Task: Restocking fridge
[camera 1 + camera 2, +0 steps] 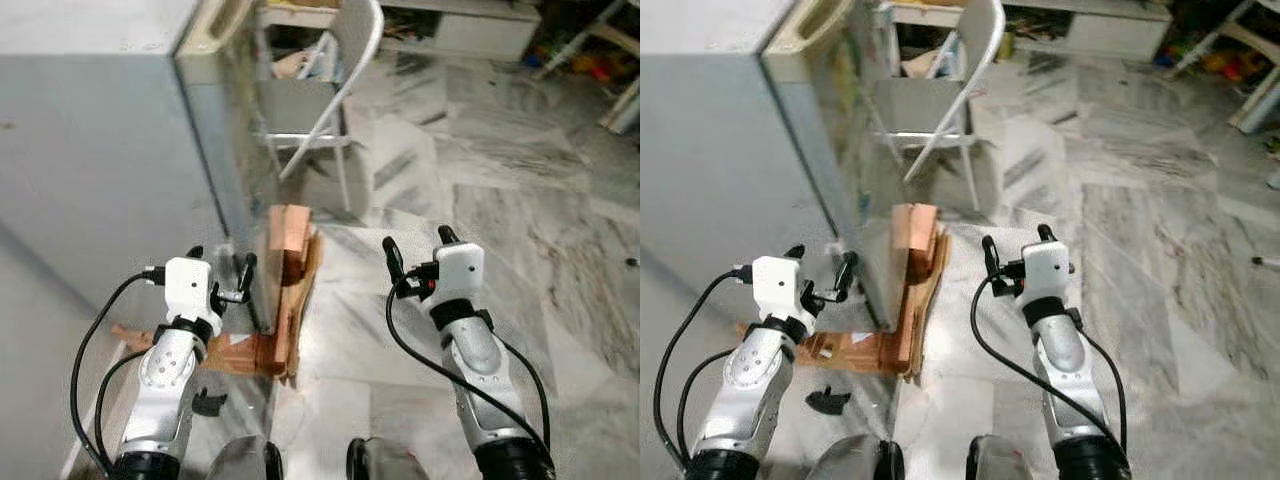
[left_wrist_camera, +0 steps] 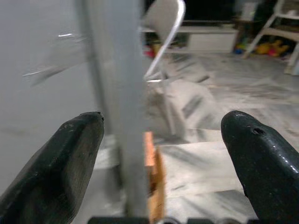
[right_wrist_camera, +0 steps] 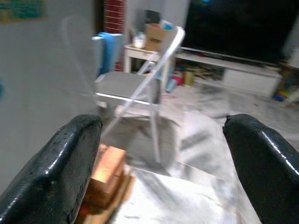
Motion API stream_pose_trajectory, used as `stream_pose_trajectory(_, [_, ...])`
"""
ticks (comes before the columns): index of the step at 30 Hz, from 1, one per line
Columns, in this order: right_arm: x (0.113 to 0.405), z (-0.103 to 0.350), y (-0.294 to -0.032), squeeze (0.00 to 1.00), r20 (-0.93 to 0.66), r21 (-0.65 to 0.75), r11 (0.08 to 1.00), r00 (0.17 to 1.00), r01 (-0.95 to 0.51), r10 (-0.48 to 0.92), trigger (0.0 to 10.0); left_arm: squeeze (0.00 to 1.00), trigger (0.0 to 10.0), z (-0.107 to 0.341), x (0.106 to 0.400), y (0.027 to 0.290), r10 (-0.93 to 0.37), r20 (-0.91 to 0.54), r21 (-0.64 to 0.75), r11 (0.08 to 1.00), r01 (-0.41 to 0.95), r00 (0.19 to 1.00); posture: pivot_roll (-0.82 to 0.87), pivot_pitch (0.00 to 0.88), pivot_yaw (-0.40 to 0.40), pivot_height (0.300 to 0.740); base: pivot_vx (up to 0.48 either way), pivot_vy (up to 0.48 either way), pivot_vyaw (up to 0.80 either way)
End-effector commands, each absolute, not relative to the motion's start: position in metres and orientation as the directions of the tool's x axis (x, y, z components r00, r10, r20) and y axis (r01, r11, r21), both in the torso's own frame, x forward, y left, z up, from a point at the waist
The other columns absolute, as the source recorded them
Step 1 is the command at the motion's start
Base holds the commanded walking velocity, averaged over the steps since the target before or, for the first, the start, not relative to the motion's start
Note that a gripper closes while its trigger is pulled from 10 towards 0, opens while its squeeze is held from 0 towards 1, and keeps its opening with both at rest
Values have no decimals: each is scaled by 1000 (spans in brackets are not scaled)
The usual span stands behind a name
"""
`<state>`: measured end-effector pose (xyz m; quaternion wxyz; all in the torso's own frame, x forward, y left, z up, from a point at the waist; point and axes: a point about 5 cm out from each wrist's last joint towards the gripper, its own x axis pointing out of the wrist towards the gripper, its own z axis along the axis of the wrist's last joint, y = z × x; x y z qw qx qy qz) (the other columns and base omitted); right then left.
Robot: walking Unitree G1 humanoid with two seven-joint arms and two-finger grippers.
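Approaching the fridge (image 1: 100, 150), the robot holds both hands empty and spread: left hand (image 1: 222, 270) straddles its near corner edge, right hand (image 1: 415, 250) hangs over marble floor (image 1: 520, 200). Opening the door likely comes next.

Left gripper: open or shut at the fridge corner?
Open. The left gripper has its two black fingers spread wide, with the fridge corner edge between them.
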<state>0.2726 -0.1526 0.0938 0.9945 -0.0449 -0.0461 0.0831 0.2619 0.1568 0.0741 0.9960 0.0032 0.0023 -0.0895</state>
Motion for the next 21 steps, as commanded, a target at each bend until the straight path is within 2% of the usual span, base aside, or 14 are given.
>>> stream_pose_trajectory(1, [273, 94, -155, 0, 86, -100, 983, 983, -156, 164, 10000, 0, 10000, 77, 261, 154, -202, 7, 9, 979, 202, 979, 46, 72, -9, 740, 0, 0, -800])
stream_pose_trajectory(3, [273, 95, -155, 0, 87, -100, 983, 983, -156, 165, 10000, 0, 10000, 78, 261, 154, -210, 9, 9, 978, 210, 978, 46, 73, -10, 740, 0, -172, -613])
stream_pose_trajectory(12, [272, 95, -154, 0, 87, -104, 982, 982, -160, 170, 10000, 0, 10000, 78, 261, 153, -207, 9, 8, 978, 207, 978, 43, 73, -11, 740, 0, -432, 0])
stream_pose_trajectory(21, [272, 94, -154, 0, 86, -106, 980, 981, -166, 175, 10000, 0, 10000, 76, 261, 163, -115, 5, 28, 993, 115, 993, 49, 77, -19, 740, 0, 0, 0])
